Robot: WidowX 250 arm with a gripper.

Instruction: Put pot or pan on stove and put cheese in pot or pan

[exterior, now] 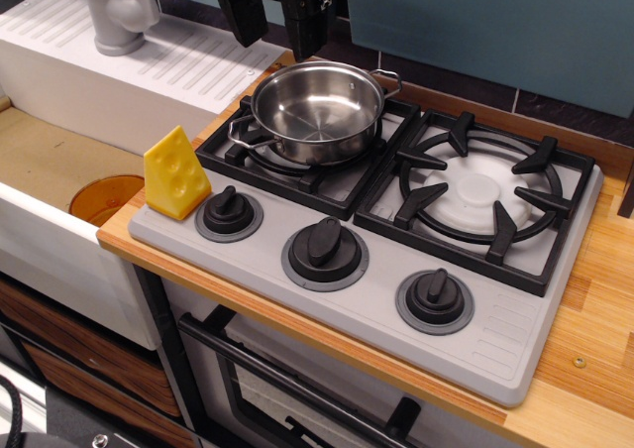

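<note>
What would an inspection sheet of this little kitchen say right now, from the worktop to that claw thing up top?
Surface: wooden counter carrying a grey stove.
Job's things: steel pan sits on the left burner grate, nothing in it; yellow cheese stands upright at the stove's front left corner, outside the pan.
Clutter: orange disc down in the sink.
Grippers: black claw above the pan's far rim, open, holding nothing.
Cables: black one at the bottom left edge.
Surroundings: white drainboard with grey tap, oven door below, blue wall behind.
</note>
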